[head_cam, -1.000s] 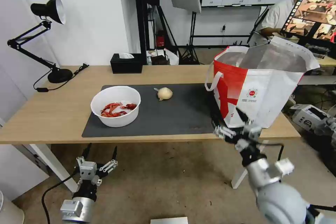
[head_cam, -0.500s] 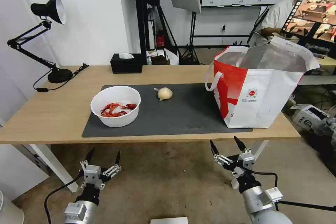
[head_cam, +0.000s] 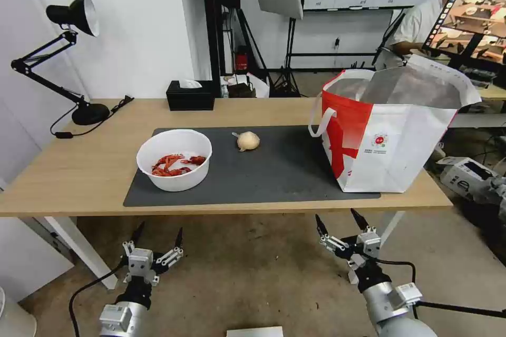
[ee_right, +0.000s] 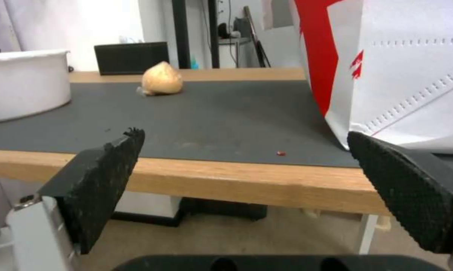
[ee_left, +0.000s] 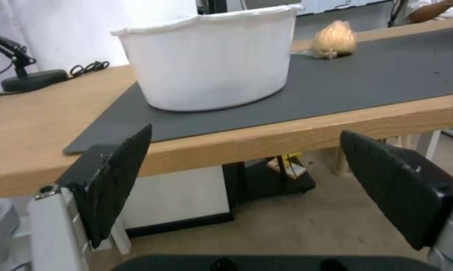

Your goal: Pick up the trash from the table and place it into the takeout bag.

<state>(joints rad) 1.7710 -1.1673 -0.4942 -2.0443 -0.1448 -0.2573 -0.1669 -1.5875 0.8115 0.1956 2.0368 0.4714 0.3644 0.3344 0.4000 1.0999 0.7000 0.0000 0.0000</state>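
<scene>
A long light-wood table (head_cam: 79, 168) with one dark grey mat (head_cam: 274, 168) is standing in a studio room. On the mat are lying one white plastic bowl of red crayfish shells (head_cam: 174, 159), one beige round lump (head_cam: 247, 140) and, at the right end, one red-and-white takeout bag (head_cam: 390, 131) standing open. One black tissue box (head_cam: 190, 95) is sitting behind. The left gripper (head_cam: 157, 233) and right gripper (head_cam: 339, 219) are both hanging below the front edge, fingers spread apart, holding nothing

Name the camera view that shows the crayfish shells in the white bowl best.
The head view: it looks down into the white bowl, so the red crayfish shells show. The left wrist view shows just the bowl's outer wall; the right wrist view catches part of that wall at its edge.
</scene>
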